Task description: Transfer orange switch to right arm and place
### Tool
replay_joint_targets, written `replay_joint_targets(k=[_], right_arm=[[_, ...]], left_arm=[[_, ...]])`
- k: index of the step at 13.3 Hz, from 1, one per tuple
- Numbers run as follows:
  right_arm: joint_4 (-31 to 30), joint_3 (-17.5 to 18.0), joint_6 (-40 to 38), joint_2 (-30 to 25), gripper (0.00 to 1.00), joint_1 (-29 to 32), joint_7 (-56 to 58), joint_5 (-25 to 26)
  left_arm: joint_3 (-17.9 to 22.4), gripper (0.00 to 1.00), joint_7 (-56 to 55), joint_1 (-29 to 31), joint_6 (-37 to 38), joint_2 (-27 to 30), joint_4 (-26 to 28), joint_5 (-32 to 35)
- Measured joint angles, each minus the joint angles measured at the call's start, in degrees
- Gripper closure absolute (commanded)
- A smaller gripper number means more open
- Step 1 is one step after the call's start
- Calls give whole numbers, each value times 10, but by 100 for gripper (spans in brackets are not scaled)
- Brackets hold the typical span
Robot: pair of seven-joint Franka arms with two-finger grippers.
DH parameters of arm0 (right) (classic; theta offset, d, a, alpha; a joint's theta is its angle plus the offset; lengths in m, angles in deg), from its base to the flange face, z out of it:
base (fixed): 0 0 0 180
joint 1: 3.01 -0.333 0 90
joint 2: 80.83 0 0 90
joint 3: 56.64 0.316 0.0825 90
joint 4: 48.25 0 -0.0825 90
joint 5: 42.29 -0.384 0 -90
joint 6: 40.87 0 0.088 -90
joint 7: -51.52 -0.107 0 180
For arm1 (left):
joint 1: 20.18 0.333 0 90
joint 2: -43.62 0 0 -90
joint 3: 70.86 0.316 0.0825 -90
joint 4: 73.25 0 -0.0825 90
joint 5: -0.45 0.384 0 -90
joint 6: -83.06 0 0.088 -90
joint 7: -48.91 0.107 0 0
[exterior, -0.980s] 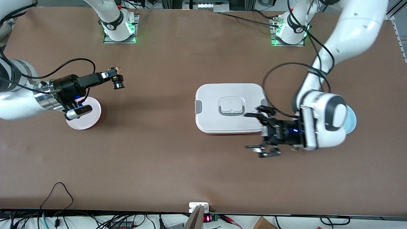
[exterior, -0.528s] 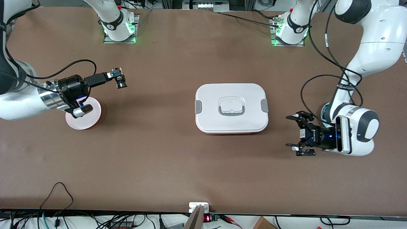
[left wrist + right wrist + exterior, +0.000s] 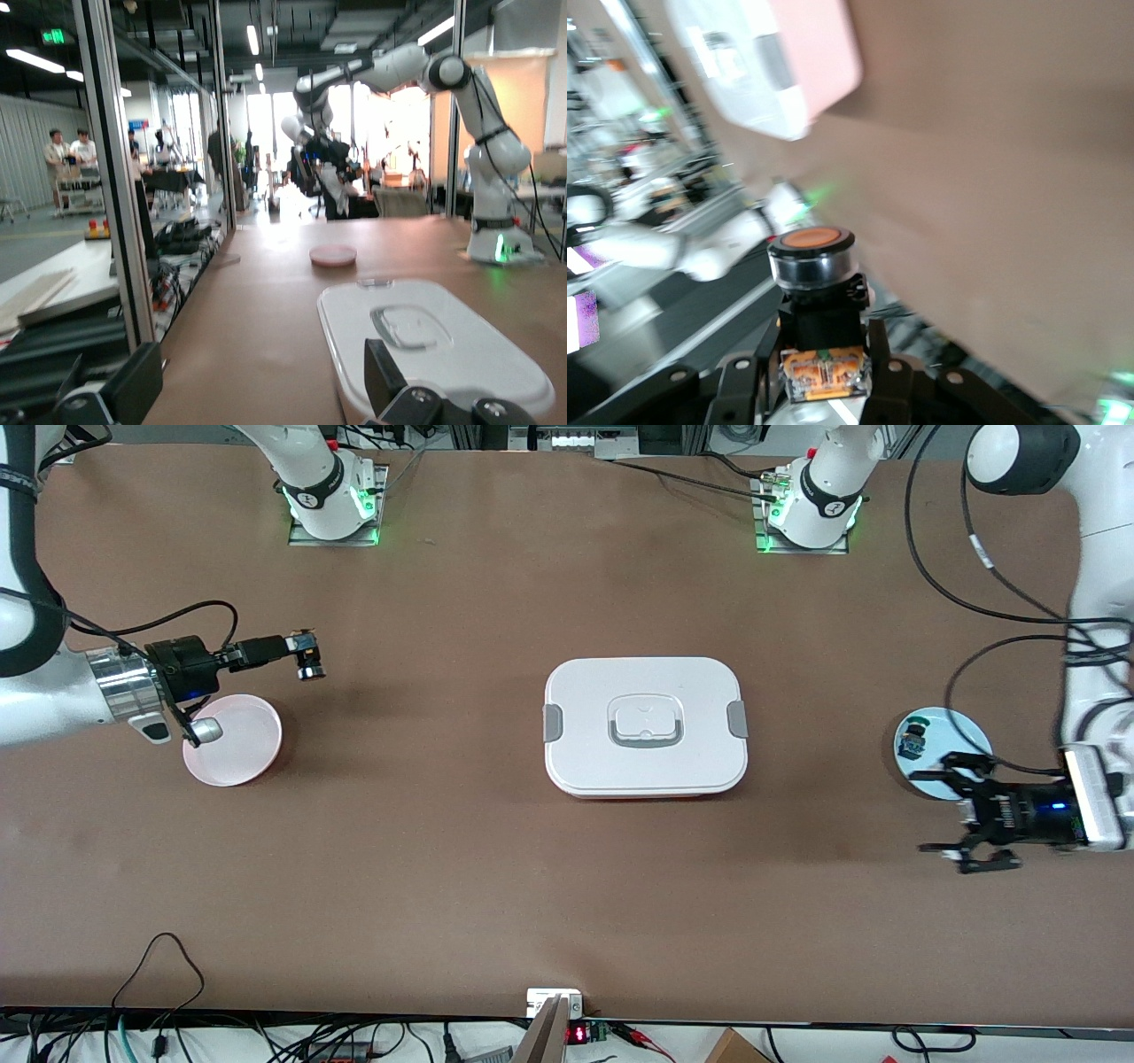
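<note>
The left gripper [image 3: 950, 821] was seen near the left arm's end of the counter [image 3: 496, 886], at about 4 o'clock from the white lidded box [image 3: 646, 726], with its jaws spread open and nothing held between them. In the left wrist view the same jaws [image 3: 257, 390] were shown apart, with the box [image 3: 434, 345] and a pink dish [image 3: 333, 255] lying ahead of them on the counter.

A little farther from the front camera, just beside the left gripper at its 11 o'clock, a pale blue plate [image 3: 961, 735] was found, with a small blue-green switch [image 3: 912, 741] resting on it. The white box was set near the middle of the counter.

Toward the right arm's end, a pink dish [image 3: 239, 744] was placed at 9 o'clock from the box. The right gripper [image 3: 306, 648] was held over the bare counter at about 1 o'clock from that dish, its jaws closed on the orange switch [image 3: 309, 664]. In the right wrist view the orange switch [image 3: 818, 266] was seen clamped by its black body between the jaws, the round orange cap pointing away from the gripper [image 3: 822, 354].
</note>
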Motion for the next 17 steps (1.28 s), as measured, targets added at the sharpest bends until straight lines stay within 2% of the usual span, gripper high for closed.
replay_joint_targets(k=[5,8,12,15,17], right_arm=[[-8,2,104,0,100,-1,113,229],[-49,2,216,2,100,0,265,338],[-121,1,338,5,100,4,415,432],[-166,0,435,6,100,14,522,452],[-192,-1,512,8,100,28,607,468]], left_arm=[[133,0,-1,4,9,22,-107,170],[150,0,-3,1,-19,72,-164,300],[152,0,-64,-32,-28,163,-172,427],[152,0,-169,-79,-18,226,-173,515],[152,0,-270,-113,23,267,-173,554]])
